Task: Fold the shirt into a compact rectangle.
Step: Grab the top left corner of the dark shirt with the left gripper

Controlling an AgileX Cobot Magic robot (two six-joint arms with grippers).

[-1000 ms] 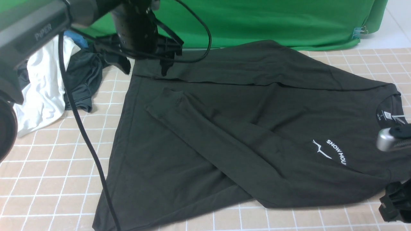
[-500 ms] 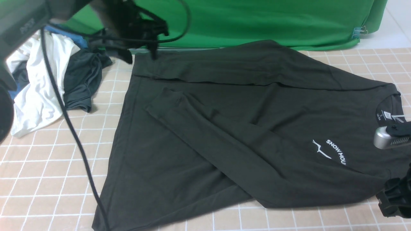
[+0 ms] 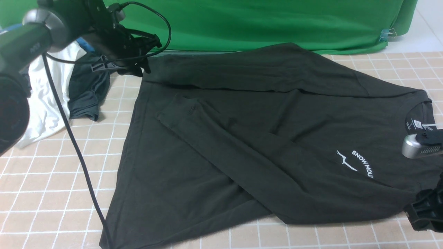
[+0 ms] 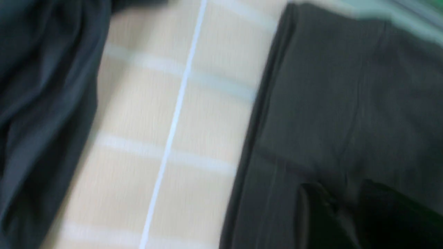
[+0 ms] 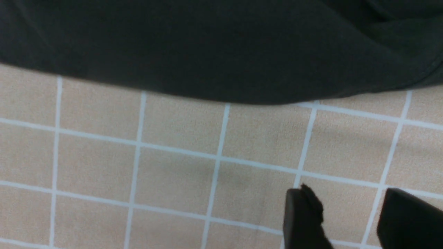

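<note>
White shirt (image 3: 45, 100) and grey-green shirt (image 3: 86, 93) heaped just beside black shirt (image 3: 242, 138). Left gripper (image 3: 138, 69) at its corner, grip indeterminate; right gripper (image 5: 349, 197) parted, empty.

shirt (image 3: 242, 138): black, plain, with a small white mountain-outline print (image 3: 356, 162) lettered "SNOW MOU", and a white neck label (image 3: 417, 125). table cover (image 3: 52, 180): beige, white grid lines. backdrop (image 3: 277, 20): solid green. white shirt (image 3: 45, 97): plain. crumpled shirt (image 3: 86, 90): dark grey-green, plain.

Matt blk knit cloth for shirt (image 3: 242, 138), no sheen (print flat white). Worktop (image 5: 173, 166) w/ tan woven cloth, slightly rough. Right gripper (image 5: 346, 192) in matt blk plastic.
</note>
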